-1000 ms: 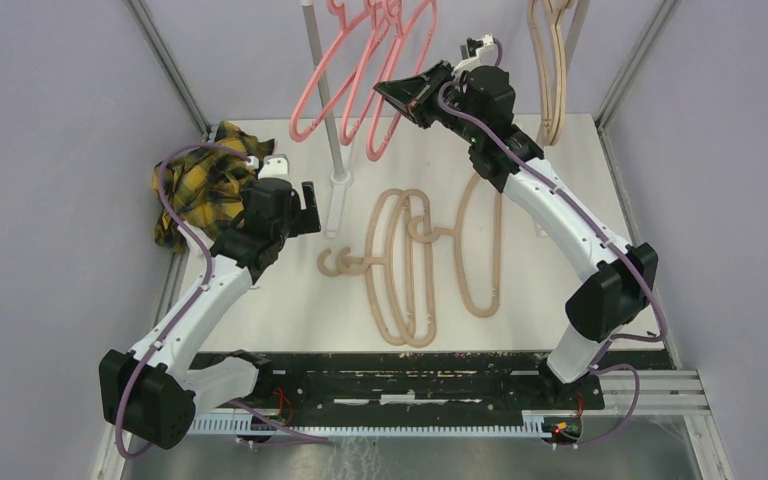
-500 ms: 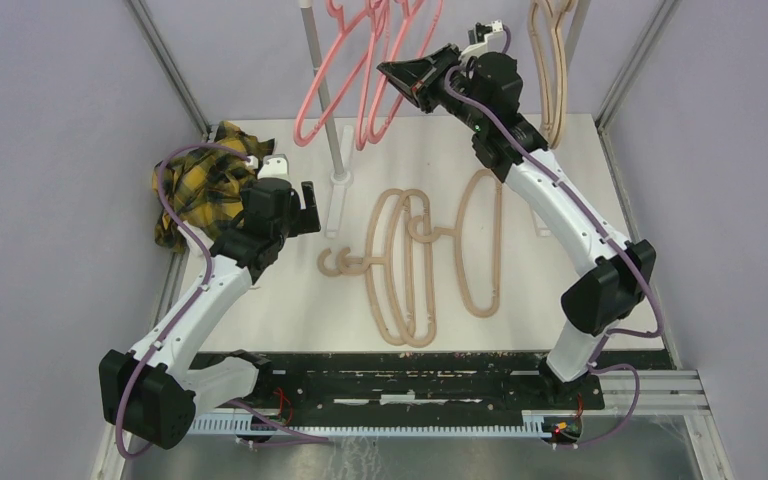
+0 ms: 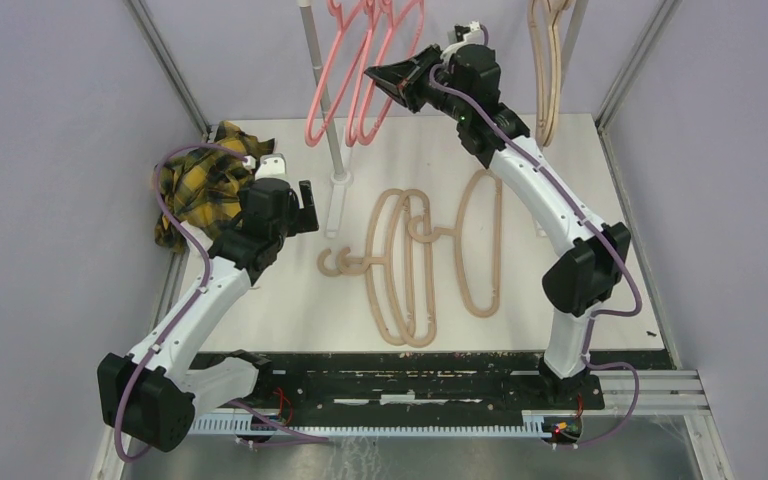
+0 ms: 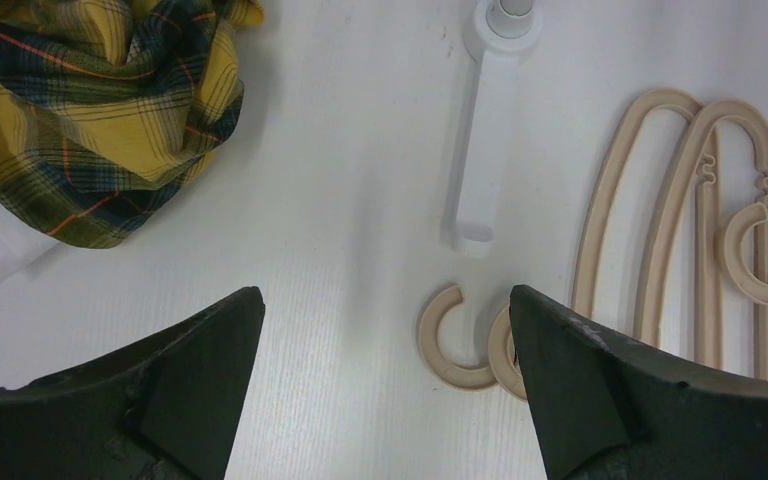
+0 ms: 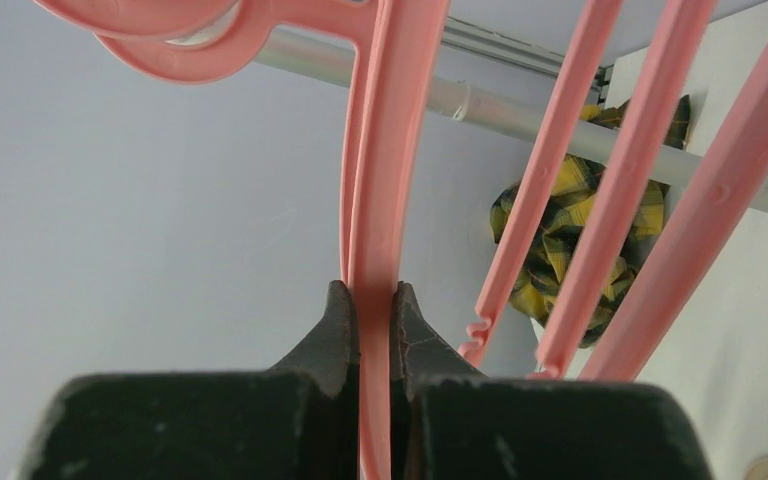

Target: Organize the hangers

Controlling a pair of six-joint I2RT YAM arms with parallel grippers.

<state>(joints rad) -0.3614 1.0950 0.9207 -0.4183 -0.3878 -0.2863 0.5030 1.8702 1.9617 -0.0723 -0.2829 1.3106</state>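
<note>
Right gripper: jaws pressed together on the pink hanger, pinching one of its thin arms edge-on. From the pinch the arm runs straight up and away from the fingers to its hook, which curls around the rail at the upper left of the wrist view. Whether the hook is fully seated cannot be told.

The other pink hangers hang just to the right of the held one and slant the same way. They are close beside it, and no contact with it shows.

In the overhead view the right gripper is raised at the far end of the table, level with the hanging pink group. A beige pair hangs well apart on the far right.

Left gripper: jaws spread wide and holding nothing, hovering above the table.

The beige hangers lie flat in the middle, long axes running near to far and hooks turned left. Their hooks show between the left fingers, so the left arm is the nearer one.

Judgement: the coming move turns on the hook-to-rail relation. Release is sound only if the hook bears on the rail
</note>
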